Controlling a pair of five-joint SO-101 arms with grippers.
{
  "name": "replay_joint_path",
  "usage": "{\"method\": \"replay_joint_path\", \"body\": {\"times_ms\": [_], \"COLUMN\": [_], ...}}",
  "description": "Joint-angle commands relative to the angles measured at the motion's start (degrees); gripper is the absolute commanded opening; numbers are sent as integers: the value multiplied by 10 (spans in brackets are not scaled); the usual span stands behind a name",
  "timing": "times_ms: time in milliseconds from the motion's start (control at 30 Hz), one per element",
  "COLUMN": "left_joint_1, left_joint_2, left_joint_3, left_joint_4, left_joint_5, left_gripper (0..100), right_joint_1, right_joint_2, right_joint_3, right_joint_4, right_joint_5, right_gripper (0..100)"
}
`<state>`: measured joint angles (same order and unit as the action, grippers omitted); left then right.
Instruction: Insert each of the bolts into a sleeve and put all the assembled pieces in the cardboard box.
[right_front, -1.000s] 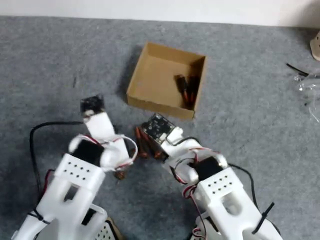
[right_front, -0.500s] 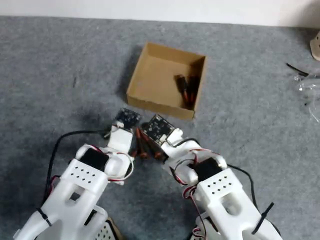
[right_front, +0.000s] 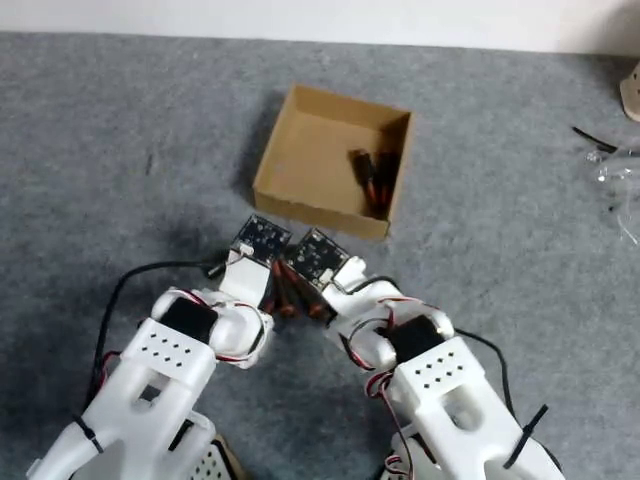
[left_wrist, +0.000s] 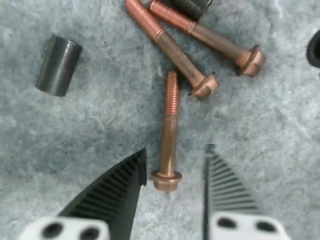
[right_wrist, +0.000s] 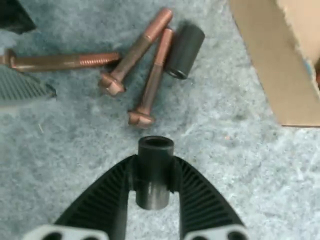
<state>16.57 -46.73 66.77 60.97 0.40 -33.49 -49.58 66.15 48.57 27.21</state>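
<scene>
Left gripper (left_wrist: 175, 150) spread, your nearer arm: bolt (left_wrist: 170, 127) head between fingertips, shank running straight away. Right gripper (right_wrist: 155, 161) clenched on sleeve (right_wrist: 156, 149).

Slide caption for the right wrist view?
Right end effector holding a black sleeve, facing three loose bolts, a second sleeve and the cardboard box.

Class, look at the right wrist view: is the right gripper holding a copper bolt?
No, the right gripper is shut on a black sleeve.

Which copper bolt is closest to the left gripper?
The bolt lying by itself, its head inside the open left gripper. The other two bolts lie together farther away.
</scene>
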Motion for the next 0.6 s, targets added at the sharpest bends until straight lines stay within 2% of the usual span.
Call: {"method": "replay_joint_path", "body": {"times_ms": [0, 400, 567], "left_joint_1": [14, 15, 12], "left_joint_2": [2, 3, 72], "left_joint_3": [-7, -2, 5], "left_joint_4": [-10, -10, -41], "left_joint_5": [-4, -3, -3], "left_gripper": [129, 165, 162], "right_joint_1": [7, 6, 6], "right_joint_2": [-16, -15, -15], "right_joint_3": [-5, -5, -5], "right_joint_4": [-25, -25, -25], "right_joint_5": [-6, -6, -6], "right_gripper": [5, 5, 5]}}
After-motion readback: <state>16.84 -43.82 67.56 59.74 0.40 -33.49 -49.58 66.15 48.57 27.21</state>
